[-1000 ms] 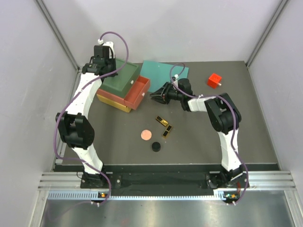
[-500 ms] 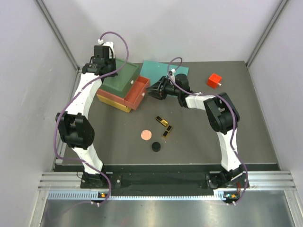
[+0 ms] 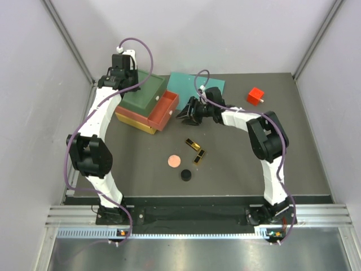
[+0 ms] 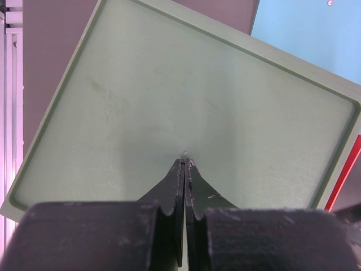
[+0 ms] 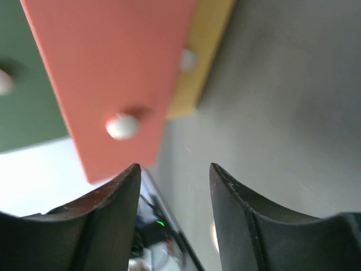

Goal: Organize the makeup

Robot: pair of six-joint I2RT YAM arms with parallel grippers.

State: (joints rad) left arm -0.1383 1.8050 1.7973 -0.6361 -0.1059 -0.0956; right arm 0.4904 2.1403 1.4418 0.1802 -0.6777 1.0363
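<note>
- The right claw (image 3: 184, 113) stands with its fingers (image 5: 115, 209) parted by a moderate gap and holds nothing; grey worktop (image 3: 237, 158), its edge and part of an arm base show between them.
- Just ahead of its tips is the front of the red drawer (image 5: 107, 68), pulled out of a small drawer unit. The drawer's white knob (image 5: 122, 125) sits a little to one side of the gap, close but not touching.
- Beside that front in the wrist view are the yellow drawer (image 5: 203, 51) and a strip of green.
- The left claw (image 4: 185, 161) is pressed fully closed and empty, its tips at the unit's pale green top (image 4: 169, 84); whether they touch it I cannot tell.
- The makeup lies on the worktop, well clear of both claws, on the arm-base side of the right claw. Closest are two black-and-gold cases (image 3: 196, 151), end to end in an angle. Farther off are the pink disc (image 3: 173, 161) and the black round jar (image 3: 185, 175).
- A teal mat (image 3: 192, 83) lies just beyond the right claw towards the back wall.
- A red cube (image 3: 255, 95) sits behind the right claw's wrist, well apart.
- Pale walls (image 3: 186, 34) enclose the dark worktop on three sides, and a metal rail (image 3: 186, 217) runs along its near edge.
</note>
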